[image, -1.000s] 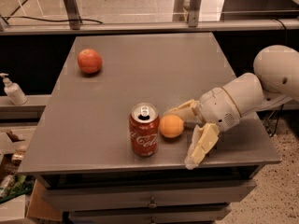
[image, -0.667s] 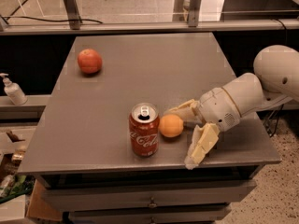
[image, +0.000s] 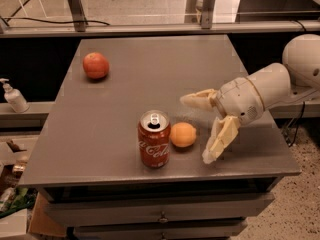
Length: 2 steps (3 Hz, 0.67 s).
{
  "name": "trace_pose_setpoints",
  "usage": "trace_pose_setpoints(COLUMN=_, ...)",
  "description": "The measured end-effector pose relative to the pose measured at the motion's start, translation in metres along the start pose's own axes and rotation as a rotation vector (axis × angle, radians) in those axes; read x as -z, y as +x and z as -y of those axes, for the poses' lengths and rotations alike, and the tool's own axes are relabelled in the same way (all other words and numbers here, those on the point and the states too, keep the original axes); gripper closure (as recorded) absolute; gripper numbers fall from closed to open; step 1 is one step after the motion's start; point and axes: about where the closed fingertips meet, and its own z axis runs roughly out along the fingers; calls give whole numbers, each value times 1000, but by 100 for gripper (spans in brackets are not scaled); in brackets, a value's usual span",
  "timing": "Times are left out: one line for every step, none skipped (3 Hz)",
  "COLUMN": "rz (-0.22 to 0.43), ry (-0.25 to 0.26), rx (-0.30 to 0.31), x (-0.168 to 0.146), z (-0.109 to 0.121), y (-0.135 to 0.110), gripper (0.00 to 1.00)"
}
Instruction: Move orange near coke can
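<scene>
Broadly, a grey counter (image: pixel 125 104) fills the middle of the frame, with a drawer front (image: pixel 162 217) below its front edge at the bottom. From the right edge, the robot's white arm (image: pixel 270 86) reaches in over the right part of the counter. At its end the gripper (image: pixel 196 130) sits right of centre, just above the surface, and opens toward the left. Its two pale fingers (image: pixel 220 136) are spread wide: one points left at mid-height and the other slants down toward the counter's front edge. Nothing is pinched between them.

The coke can (image: pixel 154 140) stands upright near the counter's front edge, slightly left of centre, its silver top and pull tab facing up. A larger reddish fruit (image: pixel 96 65) lies alone in the upper left part of the counter, well apart from everything else.

The orange (image: pixel 183 134) rests on the counter just right of the can, so close that I cannot tell whether they touch. It lies at the mouth of the spread fingers, apart from both.

A small pump bottle (image: pixel 14 96) stands off the counter on a ledge at the left edge of the frame.
</scene>
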Motion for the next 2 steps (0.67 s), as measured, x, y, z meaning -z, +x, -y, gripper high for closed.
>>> trace_pose_setpoints(rz=29, ry=49, rx=72, x=28, z=17, y=-27, gripper=0)
trace_pose_setpoints(rz=35, ry=99, rx=132, x=59, z=25, y=-41, gripper=0)
